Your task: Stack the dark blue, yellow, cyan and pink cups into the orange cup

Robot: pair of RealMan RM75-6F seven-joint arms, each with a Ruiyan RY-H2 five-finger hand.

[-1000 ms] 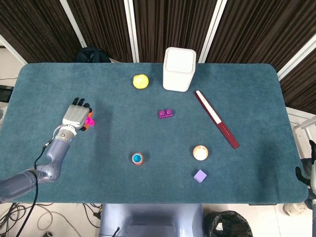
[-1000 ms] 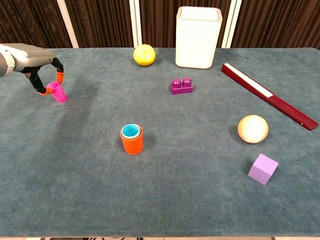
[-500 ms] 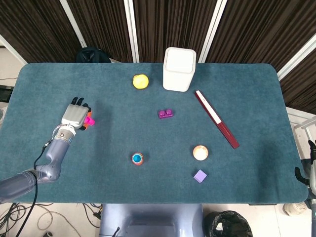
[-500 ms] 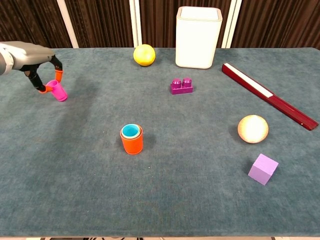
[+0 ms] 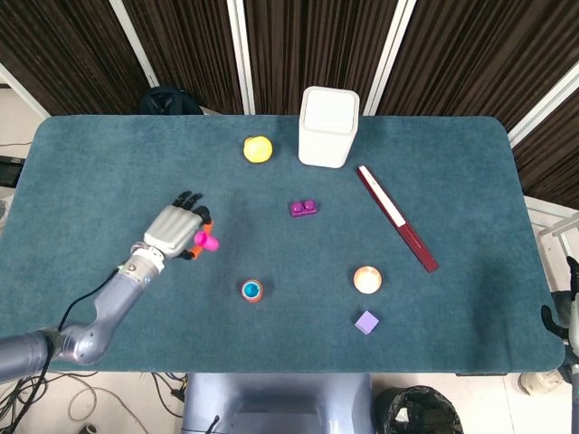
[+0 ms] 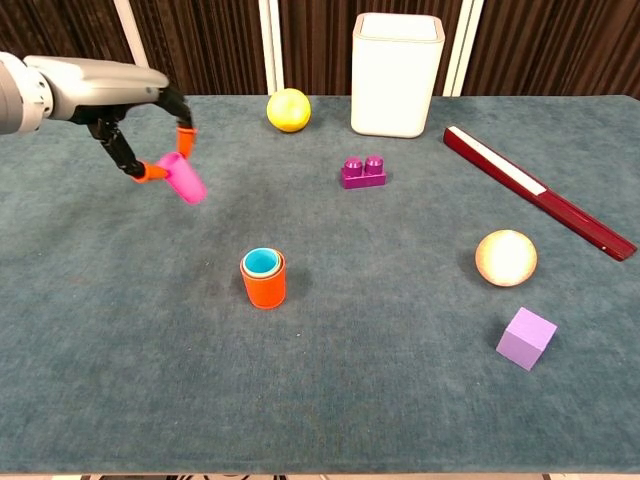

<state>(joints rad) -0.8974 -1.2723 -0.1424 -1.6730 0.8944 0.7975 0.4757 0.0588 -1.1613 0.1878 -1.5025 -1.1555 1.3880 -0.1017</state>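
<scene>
Chest view shows me my left hand pinching the tilted pink cup – head view shows that from above; blue felt table, dark curtains behind

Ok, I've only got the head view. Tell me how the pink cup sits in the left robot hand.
Observer: In the chest view the left robot hand pinches the pink cup at its upper end. The cup hangs tilted, with its lower end pointing down and to the right.
Operator: Say whether it's off the table.
Observer: It is. The cup hangs clear of the cloth, higher than the orange cup.
Operator: Check that the orange cup is standing straight.
Observer: It stands upright, with the cyan cup nested inside and its rim just above the orange one.
</scene>
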